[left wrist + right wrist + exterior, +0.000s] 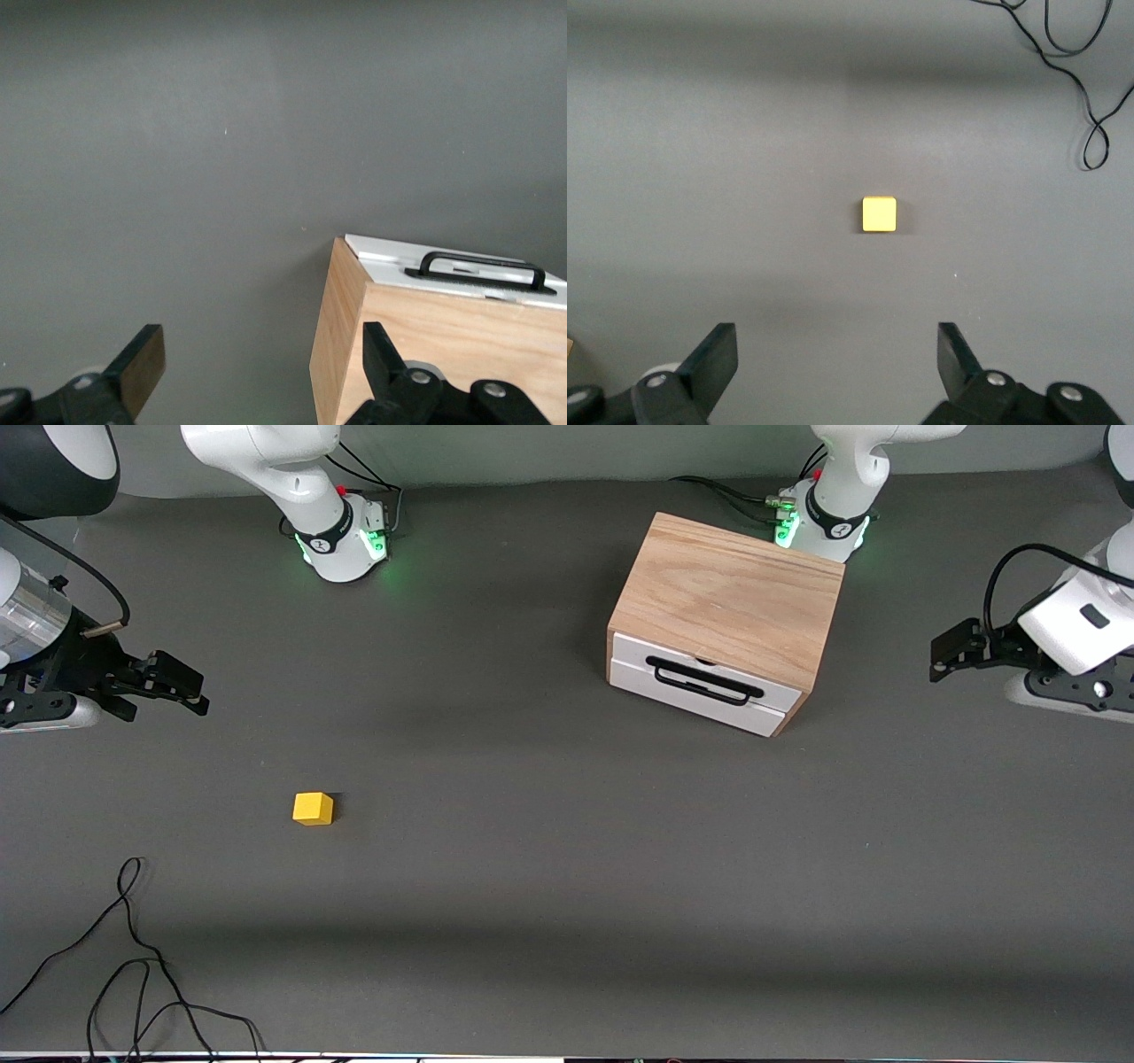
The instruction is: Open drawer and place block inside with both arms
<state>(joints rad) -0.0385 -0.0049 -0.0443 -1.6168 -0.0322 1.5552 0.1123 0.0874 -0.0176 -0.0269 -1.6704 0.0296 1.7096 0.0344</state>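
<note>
The yellow block (313, 808) (879, 214) lies alone on the grey table toward the right arm's end. The oak-grain box (726, 598) (443, 345) stands close to the left arm's base. Its white drawer (682, 689) (381, 252) is shut and its black bar handle (704, 680) (483, 266) faces the front camera. My right gripper (182, 689) (837, 341) hangs open over bare table at its own end, apart from the block, holding nothing. Beside the box, my left gripper (948, 657) (261, 341) hangs open and empty over the table at the left arm's end.
A loose black cable (133, 957) (1090, 80) curls on the table near the front edge at the right arm's end, nearer the front camera than the block. Both arm bases (341, 545) (819, 527) stand along the table's back edge.
</note>
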